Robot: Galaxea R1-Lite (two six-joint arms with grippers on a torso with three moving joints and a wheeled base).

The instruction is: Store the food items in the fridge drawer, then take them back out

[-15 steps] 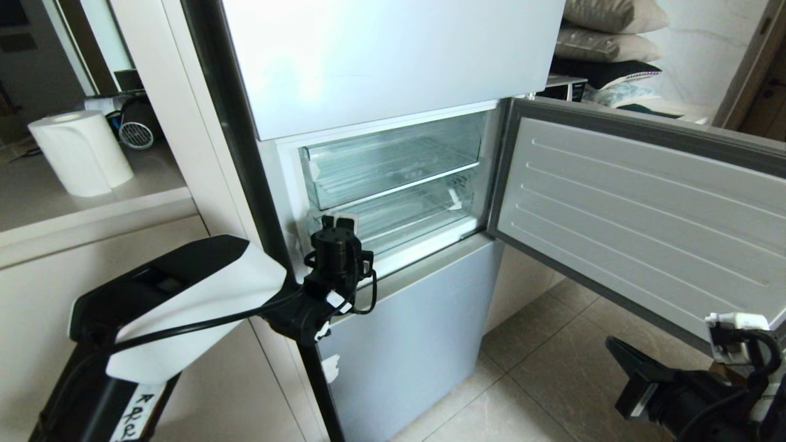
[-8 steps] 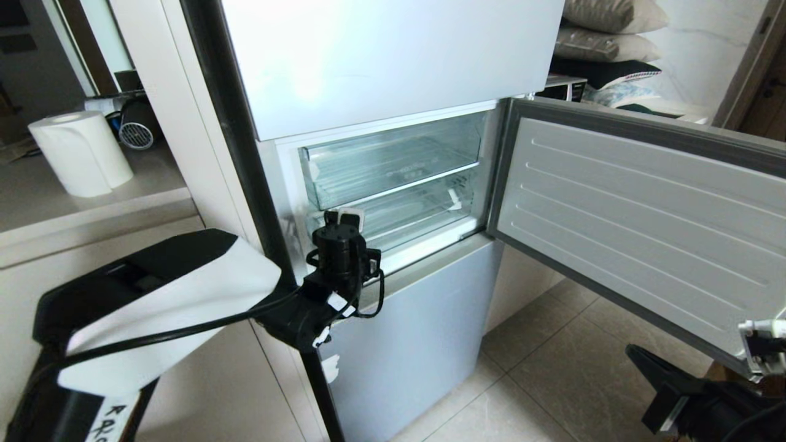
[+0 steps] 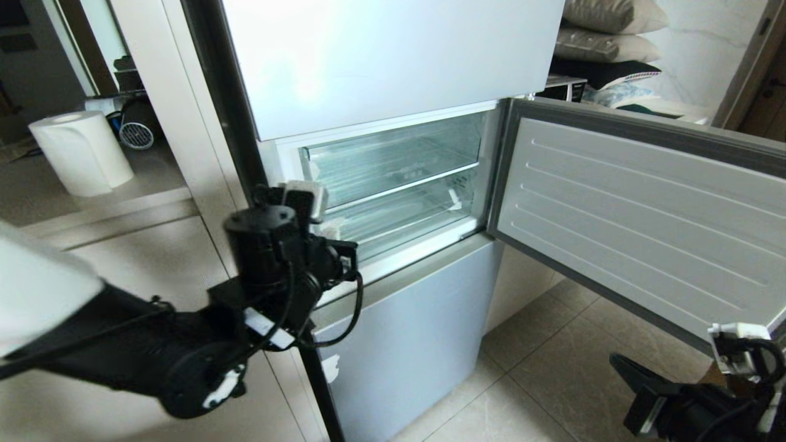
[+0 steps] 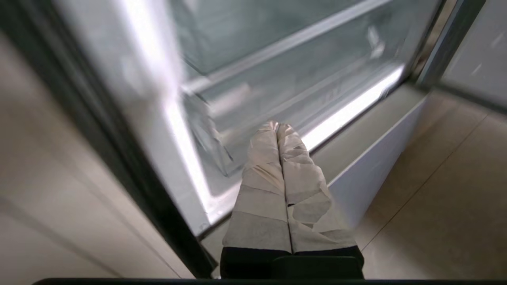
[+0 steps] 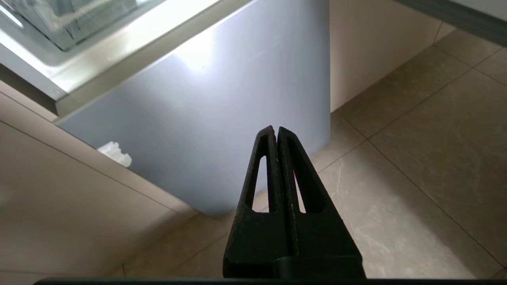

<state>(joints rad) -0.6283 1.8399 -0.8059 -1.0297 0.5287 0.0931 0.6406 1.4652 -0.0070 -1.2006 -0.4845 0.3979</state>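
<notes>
The food items are out of view. The fridge's middle compartment stands open with two clear bins in it. The lower one is the fridge drawer (image 3: pixel 405 218) (image 4: pixel 301 95), pushed in, and nothing red shows inside it. My left gripper (image 3: pixel 310 202) (image 4: pixel 277 126) has tape-wrapped fingers and is shut on nothing. It hovers just outside the drawer's left front corner. My right gripper (image 3: pixel 616 361) (image 5: pixel 276 130) hangs low at the right above the floor, black fingers shut and empty, facing the fridge's bottom panel (image 5: pixel 222 118).
The compartment door (image 3: pixel 645 215) is swung wide open to the right, above my right arm. A shallower clear tray (image 3: pixel 393 162) sits above the drawer. A paper towel roll (image 3: pixel 80 153) stands on the counter at left. Tiled floor (image 3: pixel 540 368) lies below.
My left arm has drawn back toward the camera, and its wrist has moved left and up, away from the drawer's front. The right gripper swung slightly right, then returned.
</notes>
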